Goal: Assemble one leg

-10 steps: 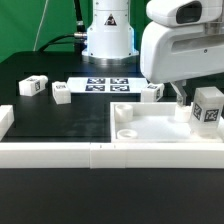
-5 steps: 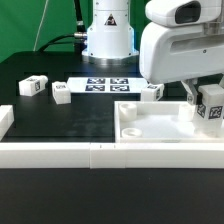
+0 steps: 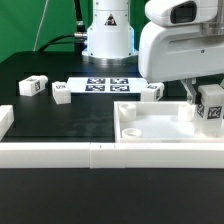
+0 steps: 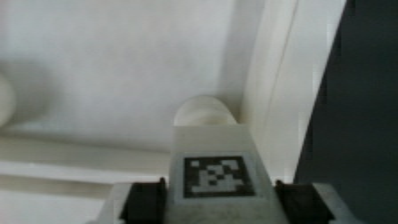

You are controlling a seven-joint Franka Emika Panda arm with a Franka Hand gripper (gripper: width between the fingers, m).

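My gripper (image 3: 207,115) is at the exterior view's right, shut on a leg (image 3: 213,101), a small white post with a black-and-white tag. It holds the leg upright over the right side of the large white square tabletop (image 3: 150,127). In the wrist view the leg (image 4: 215,150) sits between my dark fingers (image 4: 146,200), standing in a rounded corner hole (image 4: 208,108) in the panel. Three more legs lie on the black table: two at the left (image 3: 33,86) (image 3: 61,93) and one by the panel's far edge (image 3: 152,93).
The marker board (image 3: 105,85) lies flat in front of the arm's white base (image 3: 107,35). A long white rail (image 3: 60,153) runs along the front edge, with a raised end piece (image 3: 5,120) at the left.
My gripper has closed on the leg over the panel. It has held still over the last half second.
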